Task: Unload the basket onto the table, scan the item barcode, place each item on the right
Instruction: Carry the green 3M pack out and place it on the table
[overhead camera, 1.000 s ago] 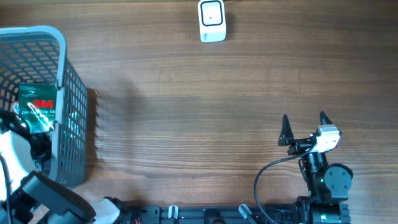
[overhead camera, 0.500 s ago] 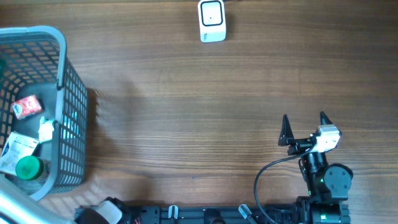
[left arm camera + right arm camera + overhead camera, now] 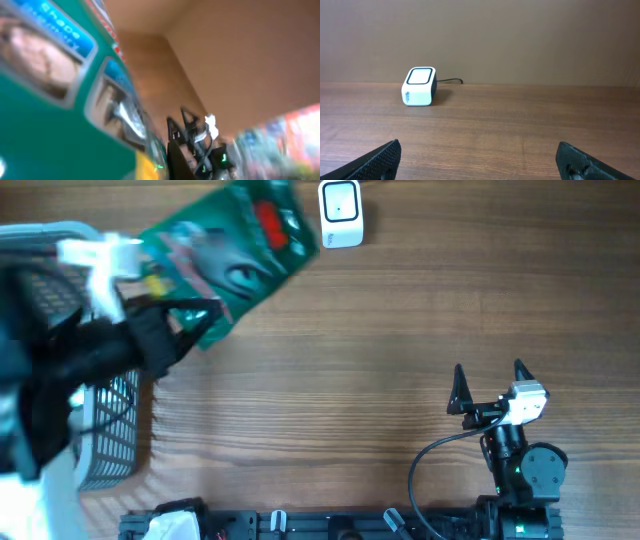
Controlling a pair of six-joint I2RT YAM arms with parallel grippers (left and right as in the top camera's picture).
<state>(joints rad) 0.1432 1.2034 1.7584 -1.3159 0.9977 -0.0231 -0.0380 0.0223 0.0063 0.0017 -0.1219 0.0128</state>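
Package aloft in left arm (frames motion-blurred).
Left end effector is pinched on the lower edge of the green package, which hangs above the bench between the grey basket and the white scanner, its upper corner just beside the scanner in the overhead view. Right end effector rests spread wide at near right, well apart from the package, facing the scanner.

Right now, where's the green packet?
Overhead view, upper left: the packet is in the left gripper, just left of the scanner and up-right of the basket.
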